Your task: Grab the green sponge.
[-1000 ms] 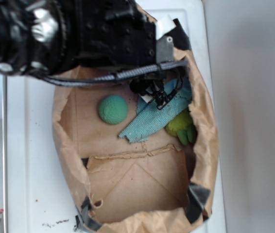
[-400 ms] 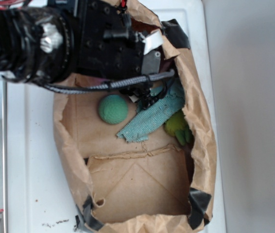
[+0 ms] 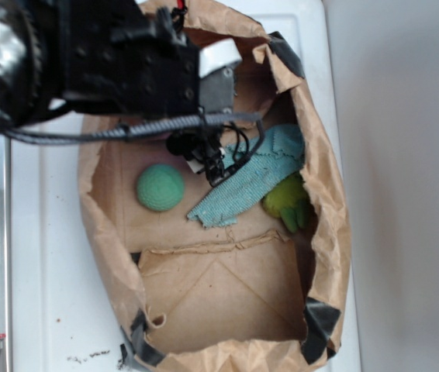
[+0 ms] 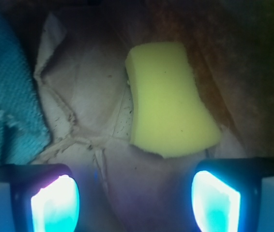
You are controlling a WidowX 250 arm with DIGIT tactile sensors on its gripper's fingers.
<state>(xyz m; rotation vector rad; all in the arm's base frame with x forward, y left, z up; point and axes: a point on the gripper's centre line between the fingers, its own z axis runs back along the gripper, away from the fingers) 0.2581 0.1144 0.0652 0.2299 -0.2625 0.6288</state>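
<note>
A: Big white surface (image 3: pixel 49 256), and on it the open paper bag (image 3: pixel 324 217), taped at the corners. The black arm (image 3: pixel 80 58) reaches in over the bag's top rim.

B: Down on the bag floor, the teal cloth (image 3: pixel 243 186) lies right of centre, with a yellow-green toy (image 3: pixel 285 203) tucked at its right edge.

A: The wrist view has the end effector (image 4: pixel 134 200) wide open, holding nothing, fingers (image 4: pixel 54 203) either side of the green sponge (image 4: pixel 171 101).

B: And the green ball (image 3: pixel 160 187)? Left of the cloth, sitting free, not touched.
</note>
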